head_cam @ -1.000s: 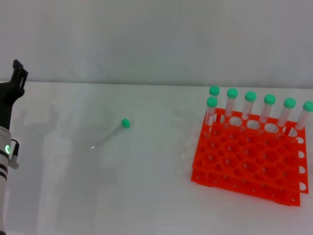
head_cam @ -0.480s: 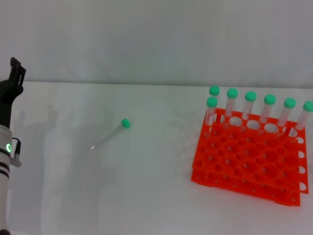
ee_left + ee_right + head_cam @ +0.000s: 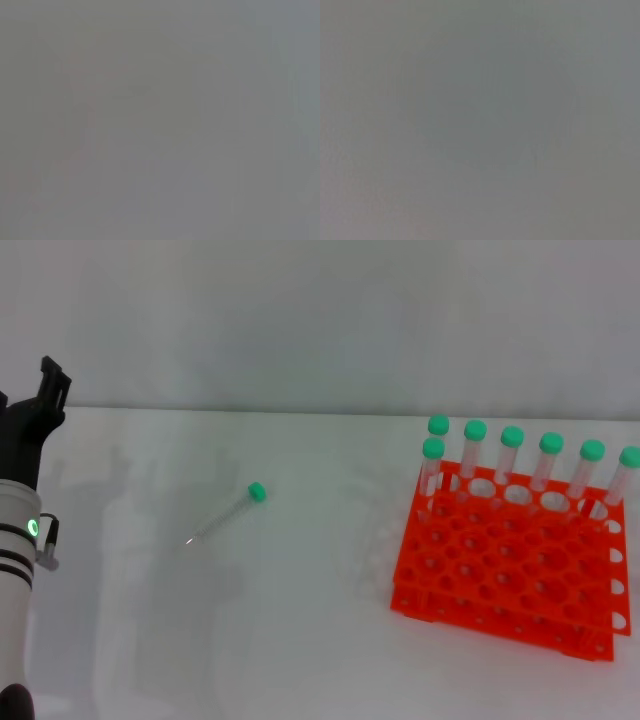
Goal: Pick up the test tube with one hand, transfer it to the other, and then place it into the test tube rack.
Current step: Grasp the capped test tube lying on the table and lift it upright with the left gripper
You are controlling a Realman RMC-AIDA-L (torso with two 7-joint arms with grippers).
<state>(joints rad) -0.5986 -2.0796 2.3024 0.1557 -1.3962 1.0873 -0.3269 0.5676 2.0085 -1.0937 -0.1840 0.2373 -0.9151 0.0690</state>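
Note:
A slim clear test tube (image 3: 225, 512) with a green cap lies flat on the white table, its cap toward the back right and its tip toward the front left. The orange test tube rack (image 3: 510, 565) stands at the right, with several green-capped tubes upright in its back row. My left gripper (image 3: 35, 410) is at the far left edge of the head view, on its silver-white arm with a green light, well to the left of the lying tube and above the table. My right gripper is out of view. Both wrist views show only plain grey.
The white table (image 3: 300, 640) meets a pale wall along its back edge. Open tabletop lies between the lying tube and the rack.
My left arm has shifted a little to the right and into the picture. The lying tube and the rack have not moved.

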